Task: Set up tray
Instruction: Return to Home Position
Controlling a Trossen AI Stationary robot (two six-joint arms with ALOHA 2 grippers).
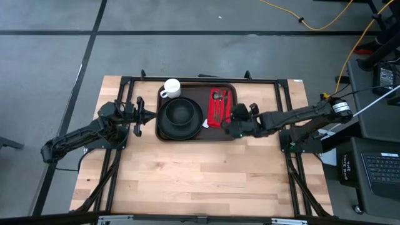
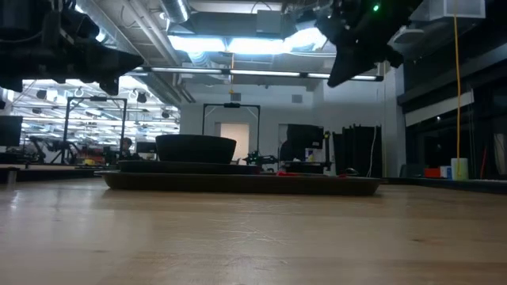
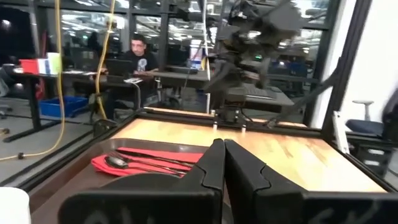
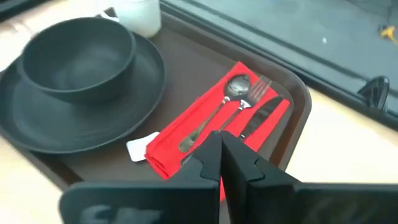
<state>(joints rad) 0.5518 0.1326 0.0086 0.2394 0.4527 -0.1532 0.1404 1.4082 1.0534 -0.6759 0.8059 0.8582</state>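
Note:
The dark brown tray (image 1: 195, 94) lies flat on the far middle of the wooden table. On it are a black plate (image 1: 164, 125) carrying a black bowl (image 1: 181, 112), a white mug (image 1: 171, 88) at the far left corner, and a red napkin (image 1: 220, 119) with a spoon, fork and knife (image 4: 239, 102) lying on it. My right gripper (image 1: 224, 127) hangs shut above the tray's right near corner, over the napkin's end (image 4: 180, 146), touching nothing. My left gripper (image 1: 152, 115) waits shut just left of the tray, raised above the table (image 2: 119, 71).
Black frame rails (image 1: 284, 112) run along the table's left, right and far sides. Bare wood (image 1: 200, 175) fills the near half of the table. Beyond the table a person (image 3: 140, 53) sits at a desk, and cables lie on the floor.

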